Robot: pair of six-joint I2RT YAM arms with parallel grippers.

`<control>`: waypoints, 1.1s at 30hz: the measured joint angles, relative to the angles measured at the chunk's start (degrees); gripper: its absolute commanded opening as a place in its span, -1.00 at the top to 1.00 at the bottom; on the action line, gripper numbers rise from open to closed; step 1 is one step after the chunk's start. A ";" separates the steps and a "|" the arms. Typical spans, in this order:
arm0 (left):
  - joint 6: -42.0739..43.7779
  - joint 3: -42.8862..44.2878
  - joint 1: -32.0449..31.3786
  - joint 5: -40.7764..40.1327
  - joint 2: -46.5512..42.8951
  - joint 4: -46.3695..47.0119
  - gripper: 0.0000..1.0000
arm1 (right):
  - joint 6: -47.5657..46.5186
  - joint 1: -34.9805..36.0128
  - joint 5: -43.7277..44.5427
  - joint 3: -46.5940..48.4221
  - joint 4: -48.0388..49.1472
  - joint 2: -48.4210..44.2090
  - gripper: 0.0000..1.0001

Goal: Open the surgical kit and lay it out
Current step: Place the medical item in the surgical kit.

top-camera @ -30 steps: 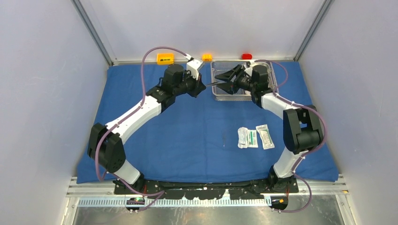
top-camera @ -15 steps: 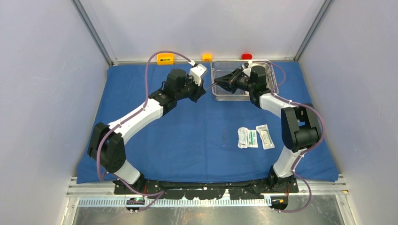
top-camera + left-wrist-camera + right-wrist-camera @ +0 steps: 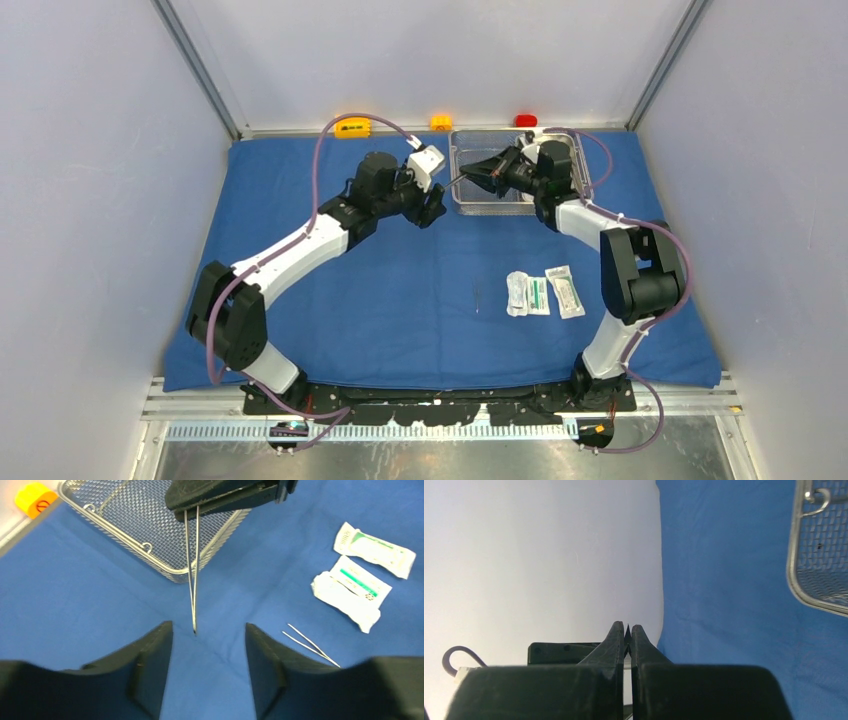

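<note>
Over blue cloth, right end effector clamps forceps, tips between fingers of spread left end effector.

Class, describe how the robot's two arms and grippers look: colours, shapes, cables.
Both arms, left arm and right arm, have white link shells and bulky black joint housings. A thin purple cable loops along each. The left gripper and right gripper have matte black, wedge-shaped fingers tapering to narrow tips.
</note>
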 measured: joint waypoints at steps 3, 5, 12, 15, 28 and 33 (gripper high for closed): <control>0.52 -0.42 -0.04 1.70 -0.85 -0.81 -0.53 | -2.47 -0.48 0.33 -1.25 0.17 -0.42 0.99; 0.81 -0.44 -0.04 2.56 -1.44 -1.31 -0.62 | -5.11 -0.74 0.72 -2.36 -0.79 -1.16 0.99; 1.99 6.25 -0.66 4.04 0.22 -8.79 -0.52 | -11.85 -0.11 1.79 -4.96 -2.14 -3.58 0.99; 1.68 11.96 -0.98 4.59 3.74 -11.47 -0.44 | -14.21 0.90 1.97 -5.09 -3.50 -4.31 0.99; -2.05 20.04 -1.77 5.90 14.21 -21.64 -0.02 | -19.02 1.70 2.38 -5.27 -6.84 -6.14 0.99; -2.64 21.59 -2.10 6.10 15.15 -22.60 0.02 | -20.04 1.68 2.40 -5.60 -7.91 -6.21 0.99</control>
